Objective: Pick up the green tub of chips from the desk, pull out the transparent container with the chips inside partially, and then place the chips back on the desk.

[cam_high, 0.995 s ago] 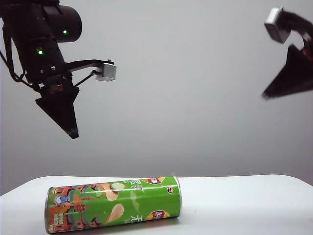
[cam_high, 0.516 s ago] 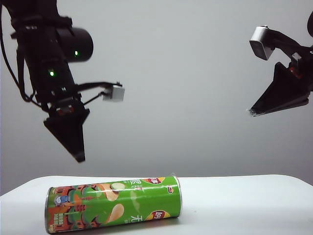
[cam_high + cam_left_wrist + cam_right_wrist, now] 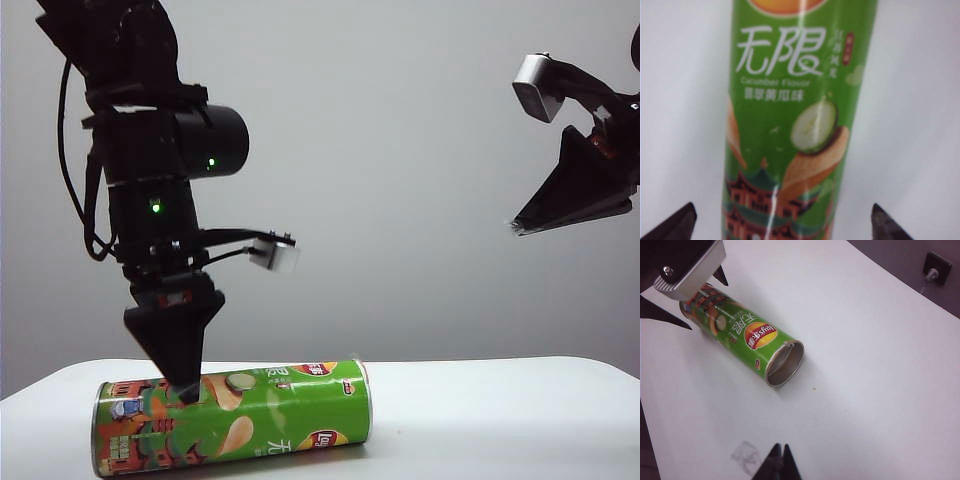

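The green tub of chips (image 3: 235, 420) lies on its side on the white desk (image 3: 500, 420), its building-art end to the left. My left gripper (image 3: 185, 388) points down right at that end. In the left wrist view it (image 3: 782, 222) is open, one fingertip on each side of the tub (image 3: 790, 115), apart from it. The right wrist view shows the tub (image 3: 747, 335) with its open silver mouth (image 3: 786, 364) facing the camera. What looks like the transparent container shows faintly at the bottom of the right wrist view; no chips are in sight. My right gripper (image 3: 520, 228) hangs high at the right, shut and empty (image 3: 780, 452).
A faint grey crumpled-looking shape, likely the transparent container, lies on the desk (image 3: 880, 365) near my right fingertips, and a tiny crumb (image 3: 813, 388) lies by the tub's mouth. A black socket (image 3: 936, 265) sits beyond the desk's far edge.
My left arm has come down and to the right onto the tub's left end, and its jaws have opened. My right arm shifted left a little early on, then held still.
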Controlling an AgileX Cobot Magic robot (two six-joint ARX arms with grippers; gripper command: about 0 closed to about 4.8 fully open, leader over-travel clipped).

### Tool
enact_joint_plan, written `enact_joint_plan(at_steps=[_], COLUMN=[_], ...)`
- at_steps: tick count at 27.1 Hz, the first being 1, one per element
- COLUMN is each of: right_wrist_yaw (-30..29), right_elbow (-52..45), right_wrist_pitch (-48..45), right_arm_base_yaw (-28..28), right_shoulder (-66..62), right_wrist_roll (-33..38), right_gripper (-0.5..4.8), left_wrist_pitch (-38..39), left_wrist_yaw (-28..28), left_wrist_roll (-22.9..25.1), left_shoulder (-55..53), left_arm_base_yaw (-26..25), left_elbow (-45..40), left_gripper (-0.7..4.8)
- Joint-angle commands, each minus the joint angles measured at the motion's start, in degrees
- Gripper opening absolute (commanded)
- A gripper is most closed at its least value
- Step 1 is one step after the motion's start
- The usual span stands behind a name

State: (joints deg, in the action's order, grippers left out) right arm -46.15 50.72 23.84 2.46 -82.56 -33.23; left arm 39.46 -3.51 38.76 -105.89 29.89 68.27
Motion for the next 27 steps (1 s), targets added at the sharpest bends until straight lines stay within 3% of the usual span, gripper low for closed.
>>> enact_joint_plan(at_steps=[1,13,15,16,21,22,23,27], right_wrist_yaw=[-0.5,-0.5,-0.3,-0.3,-0.3,-0.3,-0.4,-0.5], right_elbow=[0.2,0.2,0.2,0.2,0.2,0.2,0.2,0.2], right_wrist_pitch=[-0.5,-0.5,-0.5,-0.5,-0.5,-0.5,-0.5,-1.2], right_arm_base_yaw=[0.1,0.1,0.1,0.1,0.1,0.1,0.1,0.1], right_shoulder=[0.2,0.2,0.2,0.2,0.2,0.2,0.2,0.2], right_wrist_roll=[0.2,0.3,0.3,0.3,0.7,0.7,1.0,2.6], right_gripper=[-0.06,-0.06,-0.06,-0.06,-0.06,-0.06,-0.06,-0.05], left_wrist_pitch=[-3.3,-3.3,-3.4,-3.2,-2.8,-2.9,-2.9,-2.3], left_wrist_yaw=[-0.4,-0.2,-0.4,-0.2,-0.3,-0.3,-0.3,-0.4], left_wrist_roll=[1.1,1.3,3.3,4.3,6.9,6.9,6.9,6.9], left_shoulder=[-2.0,-9.1,-9.1,-9.1,-9.1,-9.1,-9.1,-9.0], left_arm_base_yaw=[0.0,-0.8,-0.8,-0.8,-0.8,-0.8,-0.8,-0.8], left_elbow=[0.1,0.1,0.1,0.1,0.1,0.1,0.1,0.2], left_gripper=[4.79,4.79,4.78,4.45,4.02,2.76,2.16,2.17])
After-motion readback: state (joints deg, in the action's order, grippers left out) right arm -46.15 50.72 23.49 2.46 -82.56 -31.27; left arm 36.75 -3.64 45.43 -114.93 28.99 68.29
